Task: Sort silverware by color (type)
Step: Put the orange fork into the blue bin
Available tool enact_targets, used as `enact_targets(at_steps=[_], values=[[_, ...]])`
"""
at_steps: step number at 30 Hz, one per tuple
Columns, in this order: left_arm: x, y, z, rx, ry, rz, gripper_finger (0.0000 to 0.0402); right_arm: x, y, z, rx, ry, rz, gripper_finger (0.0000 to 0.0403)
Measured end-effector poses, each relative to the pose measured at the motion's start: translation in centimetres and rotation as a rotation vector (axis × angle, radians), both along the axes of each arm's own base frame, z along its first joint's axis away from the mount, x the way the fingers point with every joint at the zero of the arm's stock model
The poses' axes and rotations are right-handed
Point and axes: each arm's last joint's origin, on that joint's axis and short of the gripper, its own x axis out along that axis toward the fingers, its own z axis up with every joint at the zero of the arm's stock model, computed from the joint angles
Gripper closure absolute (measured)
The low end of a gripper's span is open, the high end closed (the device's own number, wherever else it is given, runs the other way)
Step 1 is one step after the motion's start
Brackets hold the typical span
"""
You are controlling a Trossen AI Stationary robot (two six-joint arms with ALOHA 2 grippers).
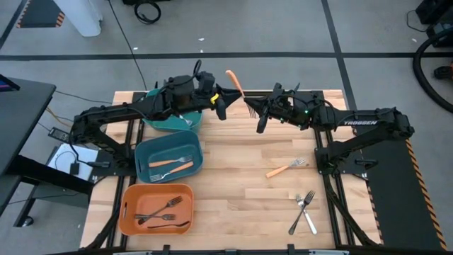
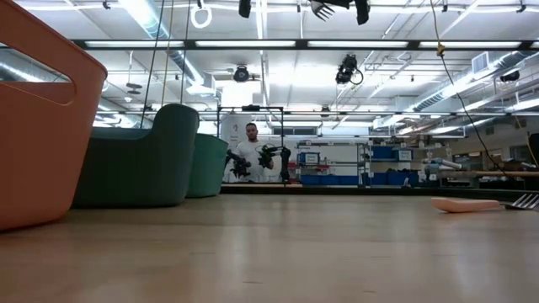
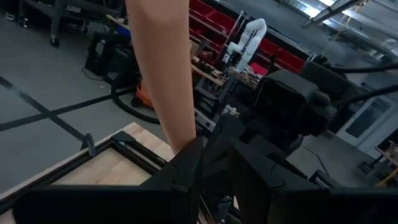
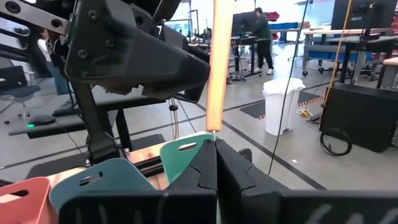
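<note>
An orange-handled fork (image 1: 236,85) is held high above the table's far middle, between both grippers. Its handle (image 3: 165,74) rises past my left gripper (image 3: 208,158), and its tines (image 2: 324,10) point down at the top of the low view. My left gripper (image 1: 221,100) reaches in from the left and is part open at the fork. My right gripper (image 1: 257,110) comes from the right and is shut on the fork's metal end (image 4: 215,134). One more orange-handled fork (image 1: 285,168) and two silver forks (image 1: 304,211) lie flat on the right of the table. My left gripper has the orange handle (image 3: 185,140) beside its two fingers, not between them. The fork is lifted clear of the table. My right gripper pinches the fork's thin metal neck (image 4: 215,132), just below the orange handle, between its shut fingers. The handle (image 4: 221,68) stands up from the fingertips, away from the fingers. The fork is clear of the table.
Three bins stand along the table's left side. A lighter green one (image 1: 185,125) is farthest. A blue-green one (image 1: 145,152) holds two orange-handled forks. An orange one (image 1: 129,212) holds dark forks. The middle of the table is bare wood. A person stands far off in the room (image 2: 250,151).
</note>
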Motion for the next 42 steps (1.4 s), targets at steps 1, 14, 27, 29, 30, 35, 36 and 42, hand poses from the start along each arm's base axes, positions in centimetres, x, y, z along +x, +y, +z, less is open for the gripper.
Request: enact_targets(at_steps=[1, 14, 27, 29, 30, 35, 36, 42], values=[[0.0, 0.0, -0.1, -0.002, 0.006, -0.01, 0.0317, 0.0, 0.0, 0.0, -0.003, 0.0, -0.001, 0.0403], [-0.8, 0.9, 0.6, 0.025, -0.002, -0.092, 0.0317, -2.8, -0.1, 2.3, -0.012, -0.1, -0.018, 0.0403], [-0.6, 1.2, 0.9, 0.015, -0.077, -0.248, 0.0317, -2.0, 0.3, 2.0, 0.095, -0.138, 0.131, 0.0403], [-0.6, 1.3, 0.9, 0.014, -0.074, -0.247, 0.0317, -1.9, 0.3, 2.0, 0.109, -0.149, 0.152, 0.0403], [-0.6, 1.3, 0.9, 0.014, -0.074, -0.247, 0.0317, -1.8, 0.3, 2.0, 0.115, -0.149, 0.157, 0.0403], [-0.6, 1.3, 0.9, 0.015, -0.074, -0.247, 0.0317, -1.8, 0.4, 2.0, 0.139, -0.159, 0.183, 0.0403], [-0.6, 1.3, 0.9, 0.015, -0.075, -0.248, 0.0317, -1.8, 0.4, 2.0, 0.144, -0.163, 0.187, 0.0403], [-0.6, 1.3, 0.9, 0.016, -0.075, -0.248, 0.0317, -1.7, 0.5, 1.9, 0.192, -0.17, 0.218, 0.0403]])
